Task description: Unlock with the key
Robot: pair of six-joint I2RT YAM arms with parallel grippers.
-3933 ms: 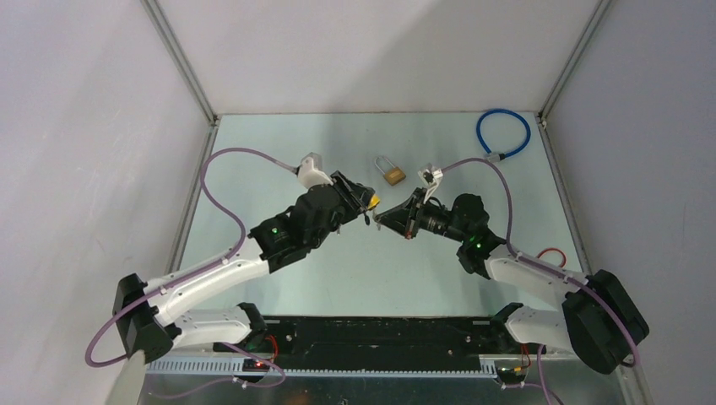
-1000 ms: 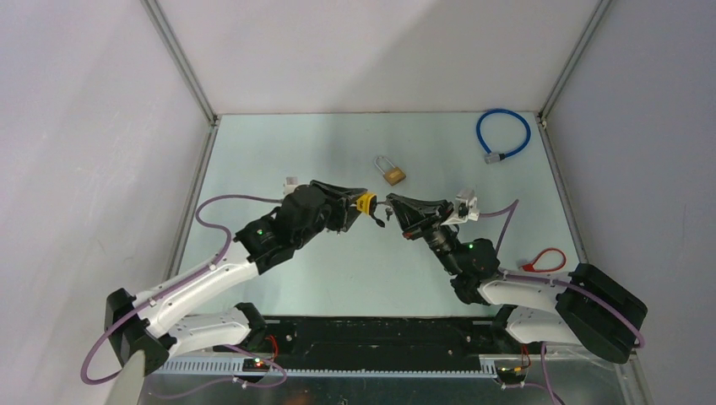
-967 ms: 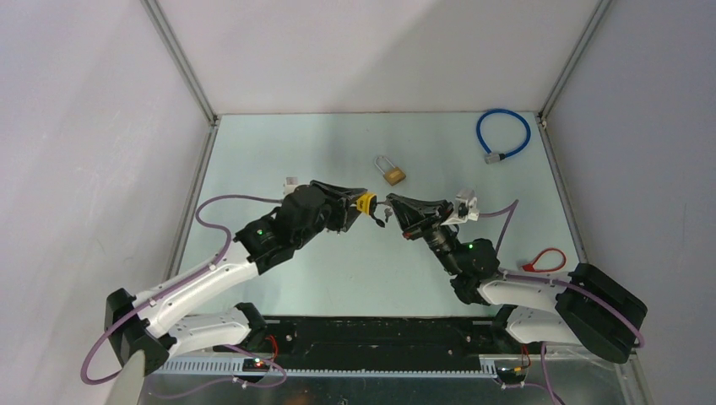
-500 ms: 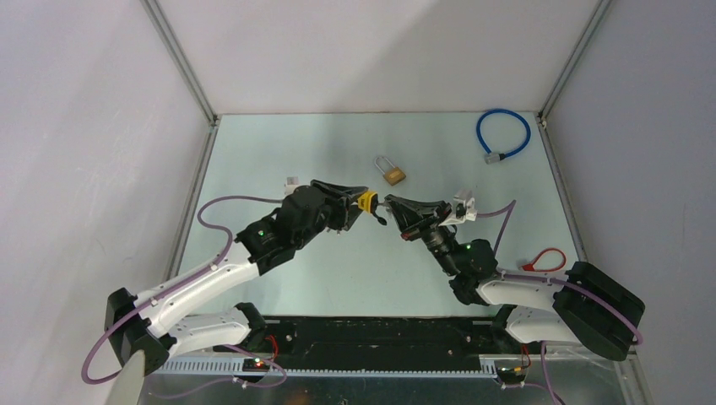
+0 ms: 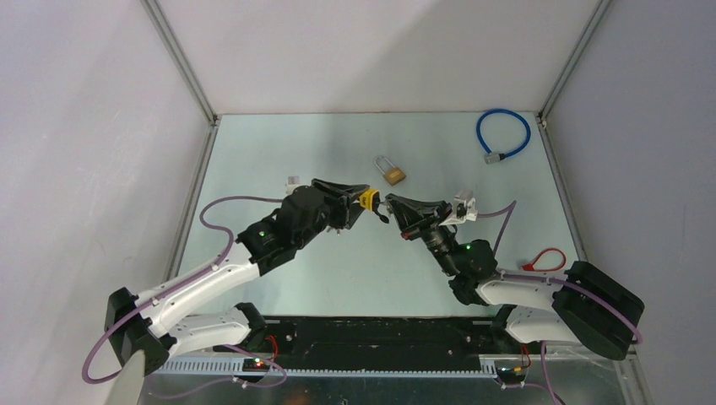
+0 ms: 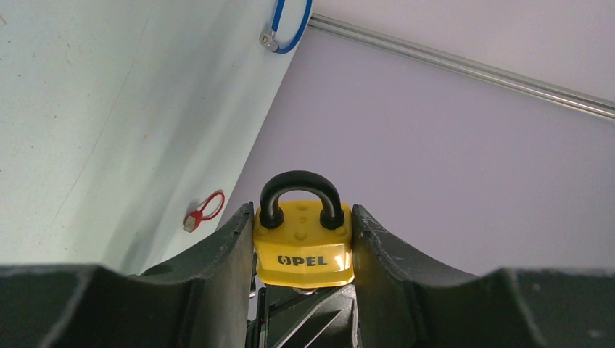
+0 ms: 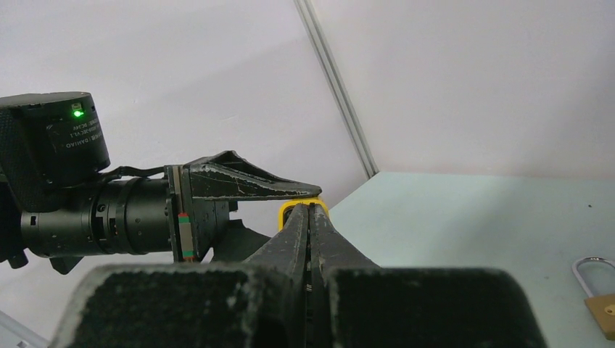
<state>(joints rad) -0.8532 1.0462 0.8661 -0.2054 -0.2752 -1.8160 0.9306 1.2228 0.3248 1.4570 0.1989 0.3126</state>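
Both arms meet above the middle of the table, well clear of its surface. The left gripper is clenched on a yellow padlock, its two fingers pressing the sides of the body, with the black shackle pointing back toward the wrist. The right gripper has its fingers pressed tight together, tips just short of the underside of the padlock. It is judged to be pinching the key, whose blade sticks out toward the padlock. A small dark piece, perhaps a ring or a spare, hangs just below the tips. Both legs of the shackle sit in the body, so the lock is not open. Pick-up of lock and key appears done and the two are brought together. Whether the blade has entered the keyway cannot be told, and the turn and the release of the shackle are left. A brass padlock lies toward the far edge, a blue cable loop in the far right corner and a red loop by the right edge.
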